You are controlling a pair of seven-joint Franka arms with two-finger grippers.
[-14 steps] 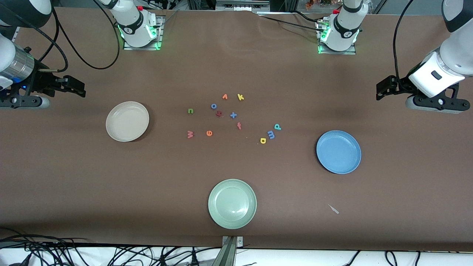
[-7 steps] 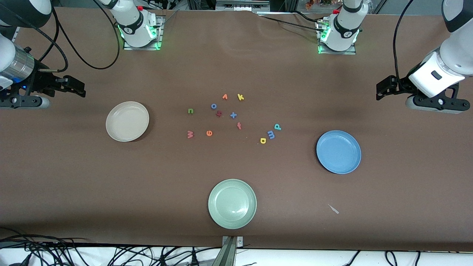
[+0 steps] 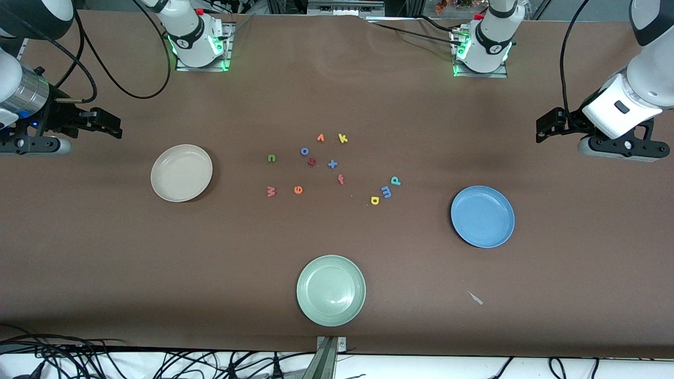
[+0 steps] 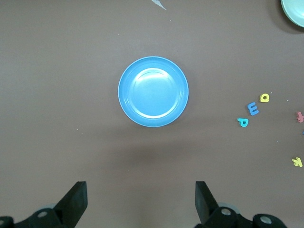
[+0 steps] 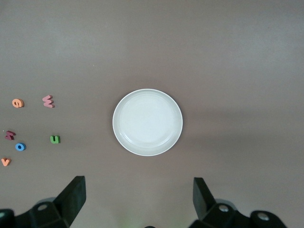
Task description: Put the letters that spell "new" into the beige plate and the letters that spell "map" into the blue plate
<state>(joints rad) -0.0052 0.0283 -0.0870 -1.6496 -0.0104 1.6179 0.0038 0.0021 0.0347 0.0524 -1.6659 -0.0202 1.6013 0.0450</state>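
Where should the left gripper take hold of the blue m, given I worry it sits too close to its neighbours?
Judging by its pose, come straight down from above. The blue m lies flat on the table, so only its thin outer edges offer a grip. The yellow a and teal p flank it closely, so set the open left gripper fingers across the m's two free edges.
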